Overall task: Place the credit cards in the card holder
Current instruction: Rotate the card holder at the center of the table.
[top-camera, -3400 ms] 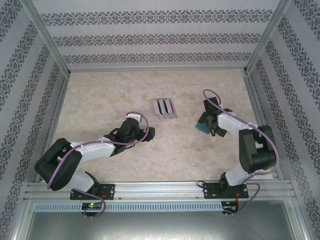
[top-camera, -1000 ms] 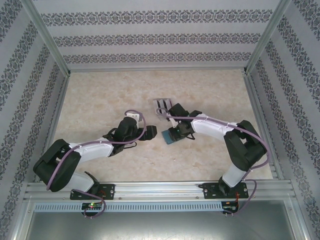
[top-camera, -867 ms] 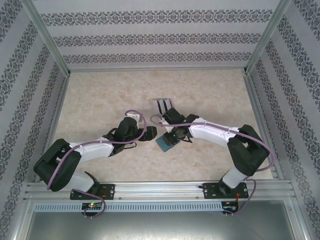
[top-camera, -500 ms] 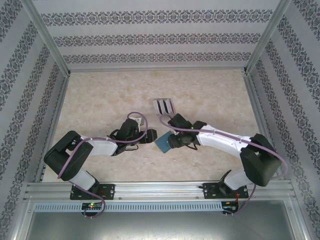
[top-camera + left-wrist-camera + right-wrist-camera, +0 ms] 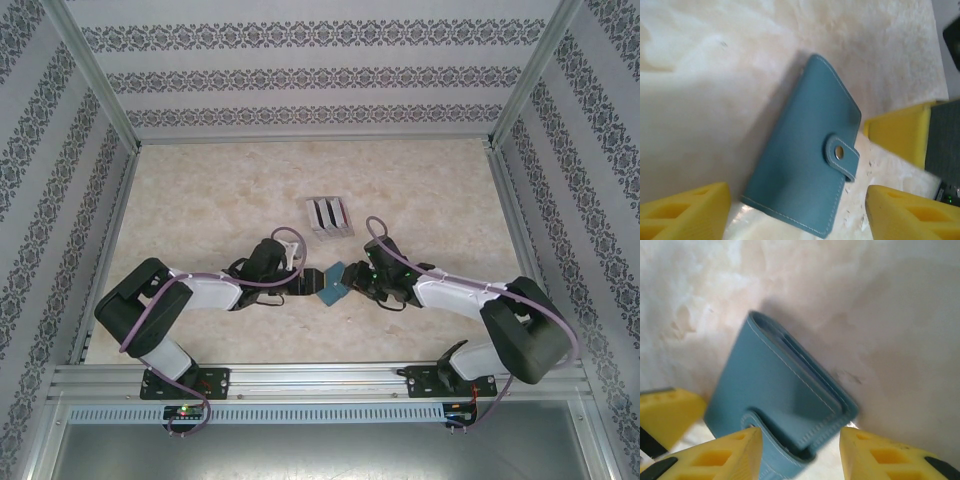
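The card holder (image 5: 332, 284) is a teal case, folded shut with its snap tab closed, lying flat on the table between both arms. In the left wrist view the card holder (image 5: 805, 145) lies between the yellow fingertips of my left gripper (image 5: 797, 215), which is open with a gap on each side. My right gripper (image 5: 800, 455) straddles the opposite end of the card holder (image 5: 775, 385) and is open too. In the top view my left gripper (image 5: 308, 281) and right gripper (image 5: 356, 279) face each other across the case. I cannot make out the credit cards.
A pale grey three-ribbed stand (image 5: 329, 216) with dark slots sits just behind the grippers. One finger of the right gripper (image 5: 900, 130) shows beside the holder. Metal frame posts and patterned walls bound the marbled table (image 5: 200, 190).
My right arm brought the holder from beside the ribbed stand toward the near middle of the table and narrowed its jaws. My left gripper reached right to the holder, its jaws narrowing.
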